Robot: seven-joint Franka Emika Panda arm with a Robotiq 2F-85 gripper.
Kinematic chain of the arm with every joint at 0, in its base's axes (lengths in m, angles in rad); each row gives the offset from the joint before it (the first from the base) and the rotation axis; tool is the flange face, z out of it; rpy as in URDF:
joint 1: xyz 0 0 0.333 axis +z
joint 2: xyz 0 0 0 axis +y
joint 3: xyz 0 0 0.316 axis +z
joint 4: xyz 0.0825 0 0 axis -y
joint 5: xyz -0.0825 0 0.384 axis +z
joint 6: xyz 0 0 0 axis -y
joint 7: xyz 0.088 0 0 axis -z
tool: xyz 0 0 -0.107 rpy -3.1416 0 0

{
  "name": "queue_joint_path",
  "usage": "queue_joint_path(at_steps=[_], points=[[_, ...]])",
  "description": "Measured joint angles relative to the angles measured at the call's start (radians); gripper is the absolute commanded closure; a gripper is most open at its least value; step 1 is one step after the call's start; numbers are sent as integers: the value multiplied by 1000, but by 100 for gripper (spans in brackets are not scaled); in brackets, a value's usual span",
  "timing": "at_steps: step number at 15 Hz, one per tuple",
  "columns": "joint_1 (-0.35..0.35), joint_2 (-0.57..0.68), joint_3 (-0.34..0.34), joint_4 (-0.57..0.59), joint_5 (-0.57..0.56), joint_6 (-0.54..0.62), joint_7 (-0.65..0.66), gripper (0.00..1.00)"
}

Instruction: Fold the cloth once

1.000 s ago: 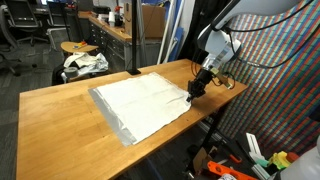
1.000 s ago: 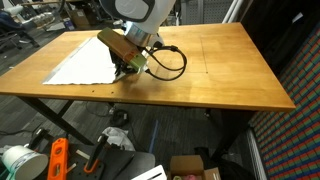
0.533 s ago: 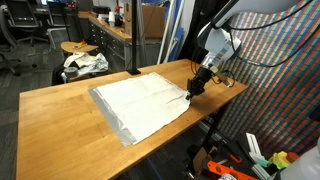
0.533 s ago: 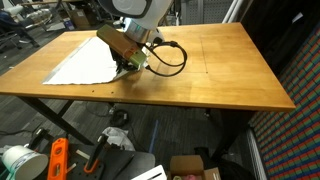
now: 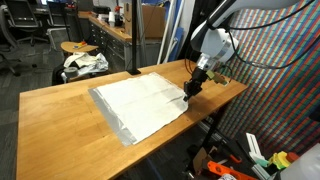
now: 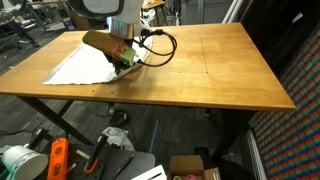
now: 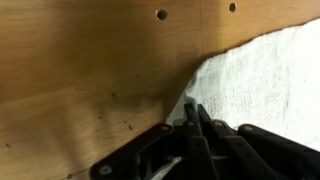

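The cloth (image 5: 140, 103) lies spread flat across the middle of the desk (image 5: 55, 125) in an exterior view. Its right-hand corner sits directly under the hand (image 5: 188, 92). In the wrist view the hand (image 7: 195, 122), at lower centre, has its fingers pressed together on the edge of the cloth (image 7: 262, 80). The rest of the fabric spreads toward the upper right.

Arm bent down, pincer clamped low at a slant.
The arm (image 5: 228, 12) comes down from above, and its wrist (image 5: 210, 45) tips the pincer (image 5: 187, 90) down and sideways. In an exterior view the pincer's body (image 6: 105, 42) slants steeply down, tips lowest. In the wrist view the dark fingers (image 7: 203, 128) are pressed together with no gap, pinching a corner of the cloth (image 7: 265, 80).
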Motion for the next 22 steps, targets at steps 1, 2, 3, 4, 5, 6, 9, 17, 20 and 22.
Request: queue_joint_path(at_steps=[1, 2, 3, 4, 5, 6, 9, 17, 20, 22], points=[[9, -12, 4, -22, -10, 28, 0, 96], [18, -25, 9, -44, -17, 53, 0, 96], [26, -38, 14, -66, -19, 78, 0, 96], [33, -52, 19, -88, -20, 100, 0, 96], [39, -68, 25, -110, -20, 123, 0, 96], [46, -85, 31, -131, -20, 145, 1, 96], [67, -150, 39, -181, -13, 180, 18, 96], [136, -326, 39, -250, -4, 234, 110, 96], [166, -380, 39, -292, -4, 267, 128, 96], [185, -412, 38, -322, -13, 291, 149, 95]])
